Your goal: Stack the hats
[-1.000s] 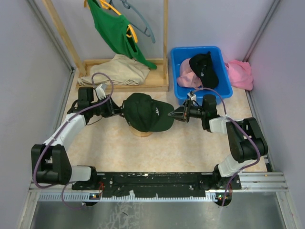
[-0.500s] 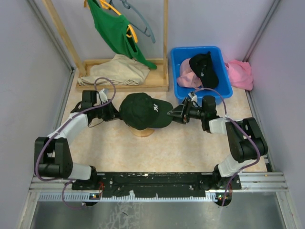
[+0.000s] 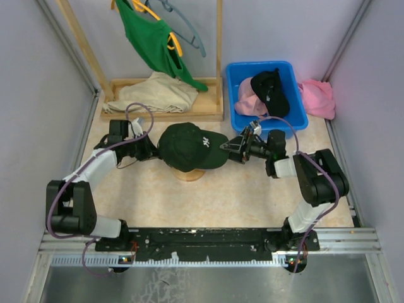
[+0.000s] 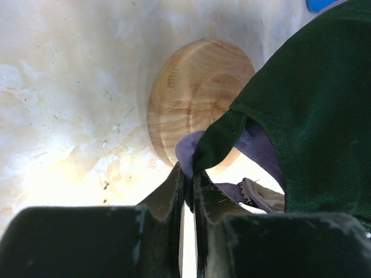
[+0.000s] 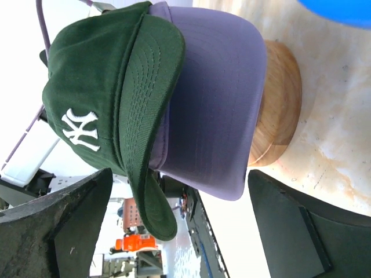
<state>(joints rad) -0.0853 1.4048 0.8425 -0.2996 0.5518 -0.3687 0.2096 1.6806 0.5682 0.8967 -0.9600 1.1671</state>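
Observation:
A dark cap (image 3: 186, 146) with a white logo sits over a lavender cap on a round wooden stand (image 3: 188, 174). In the right wrist view the dark cap (image 5: 93, 87) lies on the lavender cap (image 5: 214, 104), both brims pointing at the camera. My left gripper (image 3: 151, 150) is at the caps' back. In its wrist view the left gripper (image 4: 189, 179) is shut on the dark cap's rear edge (image 4: 313, 116) and the lavender strap (image 4: 261, 145). My right gripper (image 3: 228, 149) is open just off the brims, and the right gripper (image 5: 179, 226) holds nothing. A pink cap (image 3: 246, 101) and a black cap (image 3: 271, 91) lie in the blue bin (image 3: 259, 64).
A bright pink cloth (image 3: 319, 98) lies right of the bin. A green shirt (image 3: 151, 38) hangs on a wooden rack (image 3: 218, 57) at the back, with a beige cloth (image 3: 154, 93) on its base. Grey walls close in both sides.
My right gripper has opened and let go of the dark cap's brim. The cap shifted slightly left and back over the stand, and the left gripper closed tighter on its rear edge.

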